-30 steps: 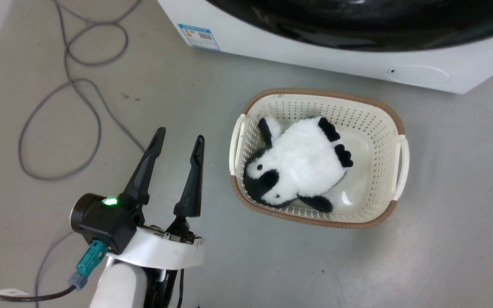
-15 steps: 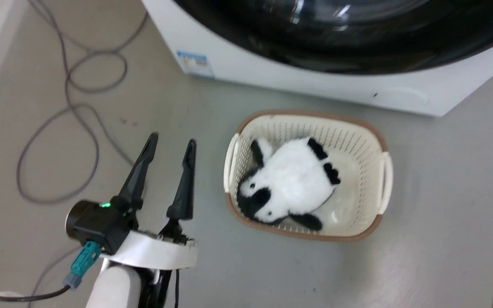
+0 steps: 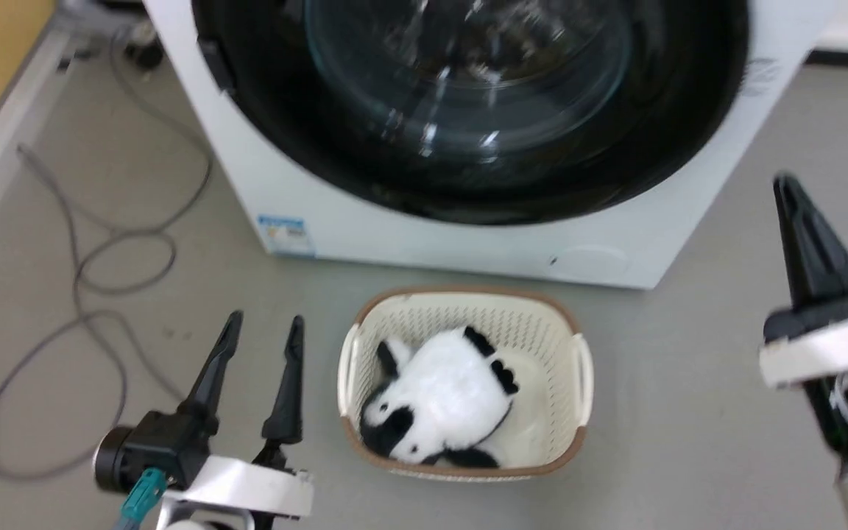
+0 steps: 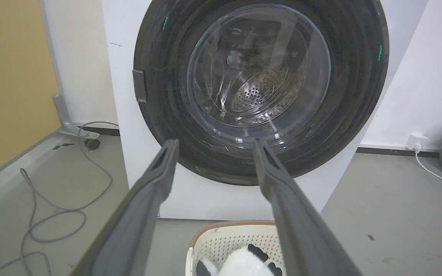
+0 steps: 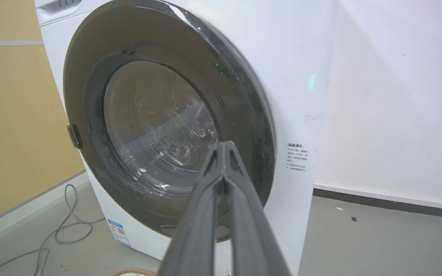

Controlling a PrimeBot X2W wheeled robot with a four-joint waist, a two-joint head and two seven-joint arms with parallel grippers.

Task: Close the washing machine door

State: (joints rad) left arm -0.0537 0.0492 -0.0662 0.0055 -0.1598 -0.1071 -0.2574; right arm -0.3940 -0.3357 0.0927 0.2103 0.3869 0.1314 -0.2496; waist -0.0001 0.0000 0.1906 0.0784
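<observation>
While the washing machine door (image 4: 261,88) looks shut, the left pincer (image 3: 266,318) gapes (empty); the right pincer (image 5: 224,145) is closed.

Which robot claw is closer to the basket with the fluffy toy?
Left. The left gripper sits just beside the basket, on its left; the right gripper is farther off, out past its right side.

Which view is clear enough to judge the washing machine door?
Left wrist view: sharp, washing machine door, drum holes readable through the glass despite faint reflections. Head view: motion-blurred, highlights smeared across the glass. Right wrist view: soft, hazy sheen on the glass, right gripper out of focus.
</observation>
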